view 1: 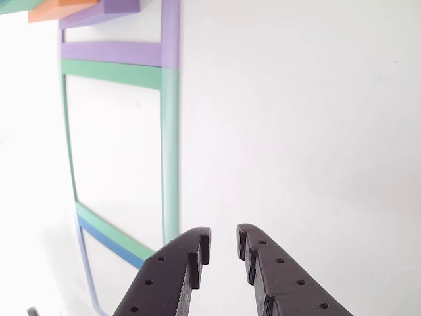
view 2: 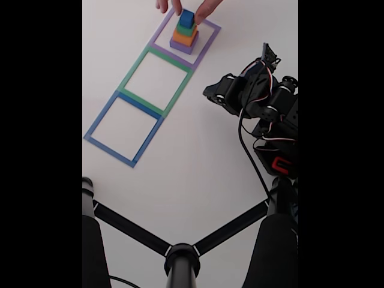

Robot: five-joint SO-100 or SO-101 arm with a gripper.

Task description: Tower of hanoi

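We judge the puzzle not yet begun: in the fixed view the whole tower of hanoi (view 2: 185, 33) stands stacked at the far end of the table (view 2: 198, 180), purple block (view 2: 183, 47) at the bottom, then orange block (view 2: 184, 38), green block (view 2: 186, 29) and the blue cube (view 2: 187, 18) on top, all inside the purple tape square (view 2: 208, 37). A person's fingers (view 2: 207, 9) touch the top of the stack from the far edge, so we would wait for them to clear. The green tape square (view 2: 133, 74) and the blue tape square (view 2: 96, 123), nearer and to the left, hold nothing, so every transfer is left to do. Our gripper (view 1: 223, 245) sits over bare table in the other view, its jaws slightly parted with nothing between them, just right of the green outline. The arm (view 2: 252, 96) is folded at the right, well apart from the stack. Open white surface lies between arm and squares; a black stand (view 2: 180, 258) crosses the near side.
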